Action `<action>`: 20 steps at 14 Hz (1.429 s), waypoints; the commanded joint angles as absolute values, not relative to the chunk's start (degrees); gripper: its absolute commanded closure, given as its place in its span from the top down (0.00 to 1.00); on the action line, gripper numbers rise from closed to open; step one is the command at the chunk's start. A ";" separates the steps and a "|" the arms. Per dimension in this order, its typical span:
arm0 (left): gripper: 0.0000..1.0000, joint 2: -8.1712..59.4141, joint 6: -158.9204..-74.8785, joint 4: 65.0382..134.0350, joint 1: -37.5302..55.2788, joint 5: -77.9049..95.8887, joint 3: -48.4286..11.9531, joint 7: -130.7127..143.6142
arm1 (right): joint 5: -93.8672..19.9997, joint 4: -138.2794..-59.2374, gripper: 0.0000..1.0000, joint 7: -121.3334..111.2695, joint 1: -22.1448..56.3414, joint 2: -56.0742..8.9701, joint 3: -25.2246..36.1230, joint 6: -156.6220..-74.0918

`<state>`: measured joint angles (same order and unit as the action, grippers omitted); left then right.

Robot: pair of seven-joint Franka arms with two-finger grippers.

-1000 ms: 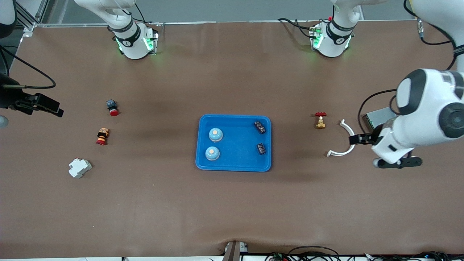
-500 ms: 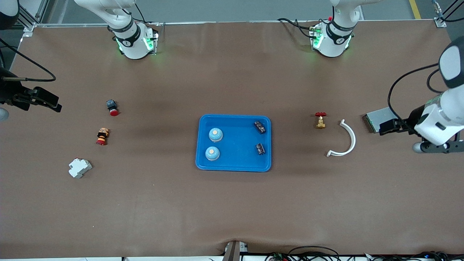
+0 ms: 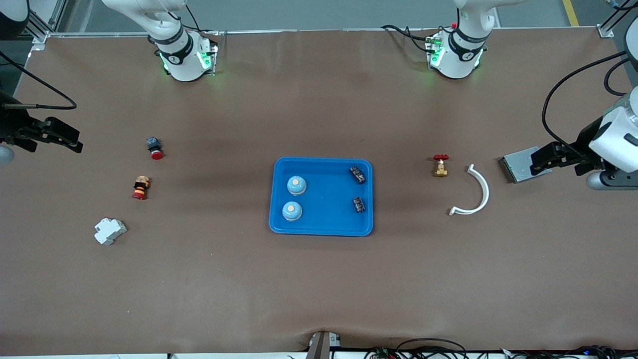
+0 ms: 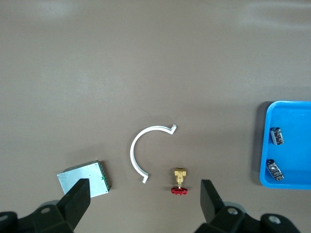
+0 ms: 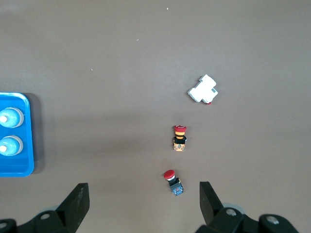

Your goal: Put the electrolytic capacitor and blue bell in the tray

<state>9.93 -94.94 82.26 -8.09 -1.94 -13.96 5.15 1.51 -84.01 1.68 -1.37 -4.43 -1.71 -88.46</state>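
Tray [image 3: 321, 227], shallow bright blue, rounded corners, raised rim

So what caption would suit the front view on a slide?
Two bells and two capacitors sit in the blue tray; both arms wait at the table's ends.

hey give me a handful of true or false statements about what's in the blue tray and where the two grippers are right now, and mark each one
1. Two blue bells sit in the tray. True.
2. The tray holds no dark parts. False: two small dark components lie in it.
3. The left gripper grips the white curved clip. False: it is open, over the grey metal box; the white curved clip lies on the table.
4. The right gripper is open at its own arm's end of the table. True.
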 commanded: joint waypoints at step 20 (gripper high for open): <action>1.00 9.67 -93.78 81.65 2.73 -3.87 -5.01 7.65 | -2.46 -86.40 1.00 4.56 -1.84 -1.93 -0.88 -88.51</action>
<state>9.88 -94.48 81.76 2.07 -3.67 -5.90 7.65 -1.37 -84.27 3.20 -1.38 -4.22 -0.81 -88.46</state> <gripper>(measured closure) 0.000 0.000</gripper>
